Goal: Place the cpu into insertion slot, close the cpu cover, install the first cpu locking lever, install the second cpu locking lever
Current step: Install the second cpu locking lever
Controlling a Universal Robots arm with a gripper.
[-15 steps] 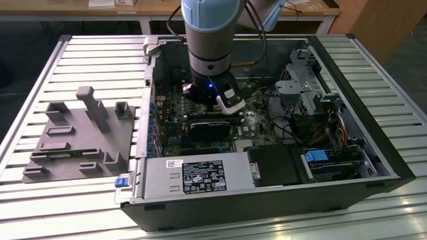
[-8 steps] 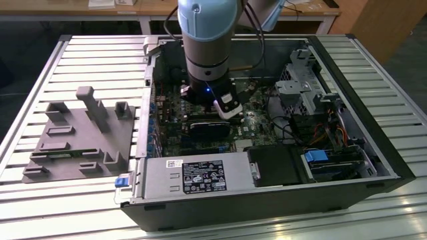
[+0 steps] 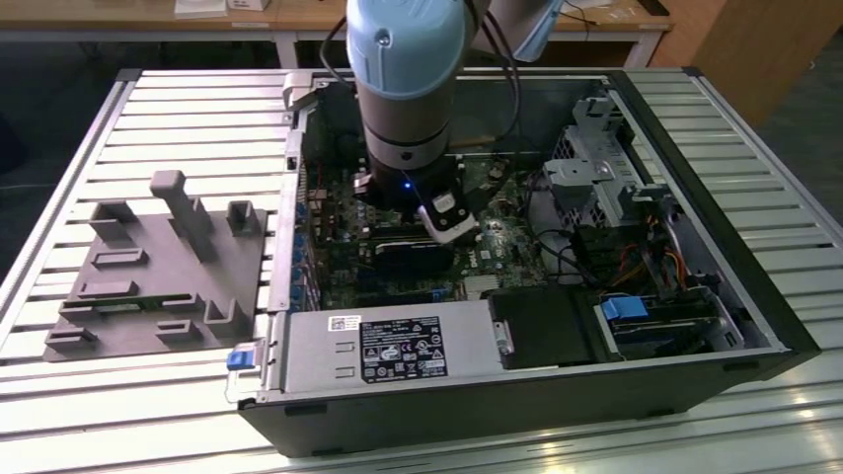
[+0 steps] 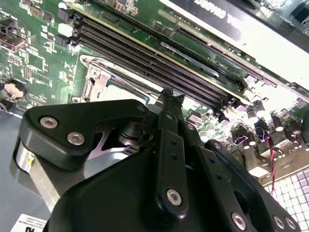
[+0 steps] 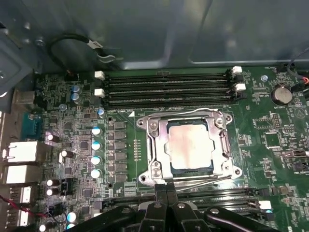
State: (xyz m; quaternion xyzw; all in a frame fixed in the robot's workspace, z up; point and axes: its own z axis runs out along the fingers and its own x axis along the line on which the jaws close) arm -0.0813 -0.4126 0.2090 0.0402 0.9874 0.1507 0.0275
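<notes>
On the slatted table in the exterior view, going from that view's left to its right, a grey fixture block lay outside the open computer case; the arm reached down into the case over the motherboard, and a drive cage stood at the far right.

In the first wrist view, a row of capacitors stood left of the insertion slot, a coin cell sat to its upper right, and long memory slots ran above it. The cpu lay seated in the slot, its dull metal top showing through the window of the cpu cover, which was folded down flat around it. A thin wire lever ran along the slot's near edge, right by the gripper, whose fingertips were pressed together with nothing visibly between them.

The lever looked like stiff spring wire, light but resisting, smooth enough to slip; its bent end would likely be the best place to push or hook. The cpu and socket beneath seemed fragile, so force probably belonged on lever and frame alone.
</notes>
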